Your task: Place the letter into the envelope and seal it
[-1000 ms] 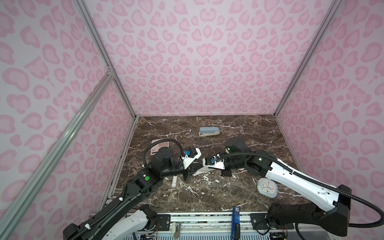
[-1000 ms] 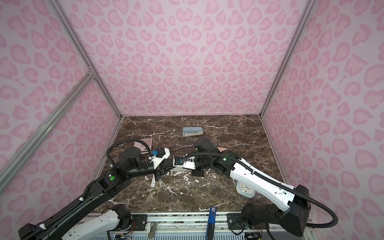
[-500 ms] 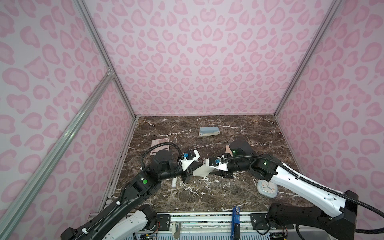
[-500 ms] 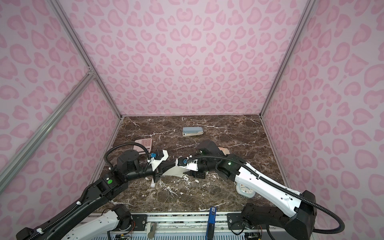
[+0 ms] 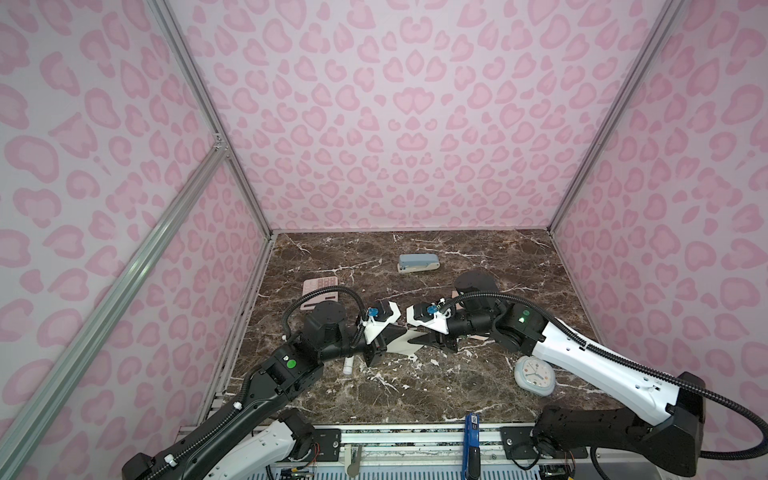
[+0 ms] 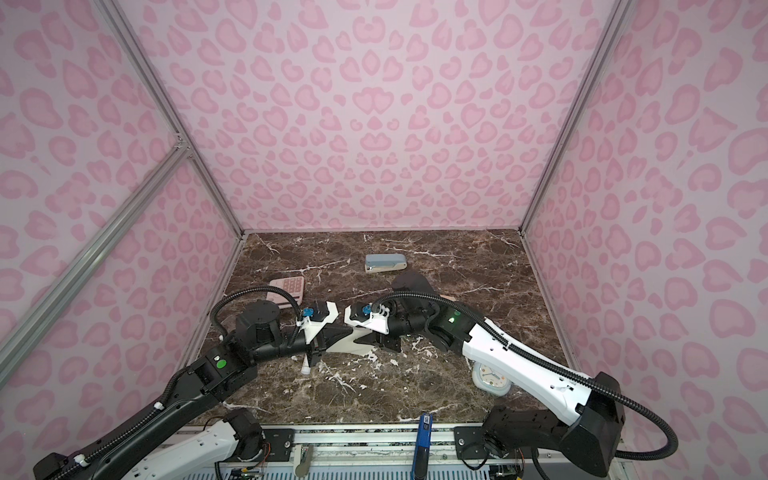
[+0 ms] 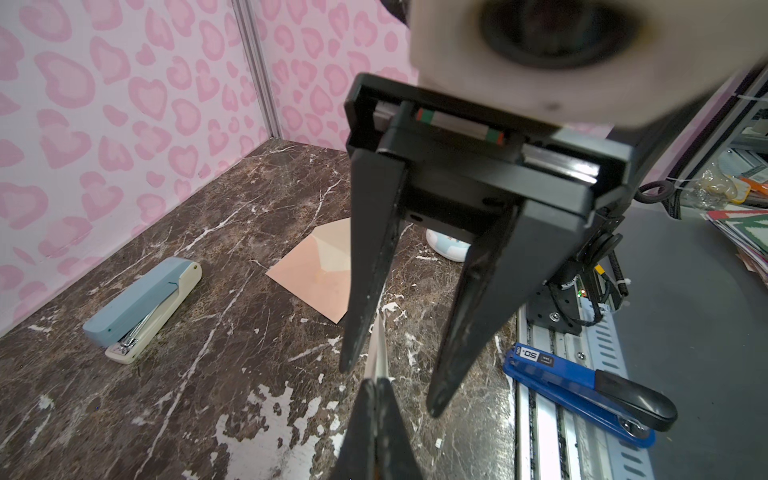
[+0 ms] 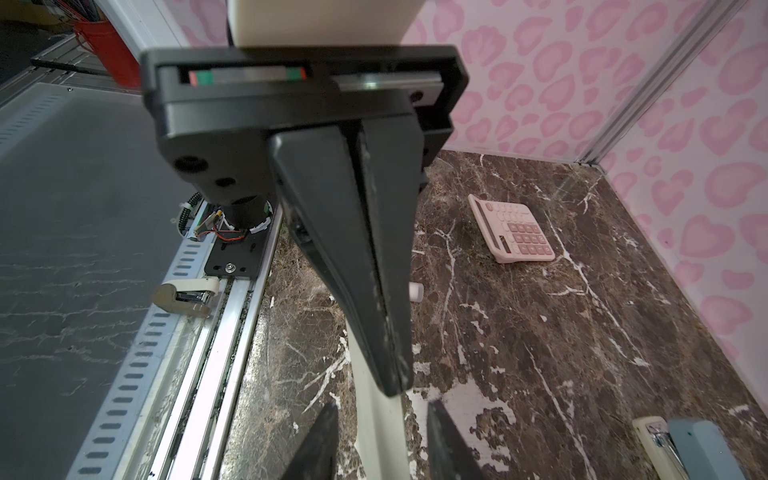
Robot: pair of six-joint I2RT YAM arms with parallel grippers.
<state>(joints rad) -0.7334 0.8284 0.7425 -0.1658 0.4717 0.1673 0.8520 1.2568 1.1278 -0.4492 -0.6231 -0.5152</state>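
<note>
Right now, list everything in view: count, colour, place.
Marble-look tabletop: one, dark brown, booth floor.
Thin paper letter: one, cream, mid-table between left claw and right claw.
Paper envelope: one, peach with paler flap, flat under the right arm.
Plastic stapler: one, pale blue and cream, near back wall.
Button calculator: one, pink, back left.
Rounded table clock: one, pale blue, front right.
Small cylindrical tube: one, white, beside the left arm.
Long stapler: one, blue and black, front rail.
Small stapler: one, beige, front rail.
Left claw: one, black, shut on the letter.
Right claw: one, black, open around the letter.
</note>
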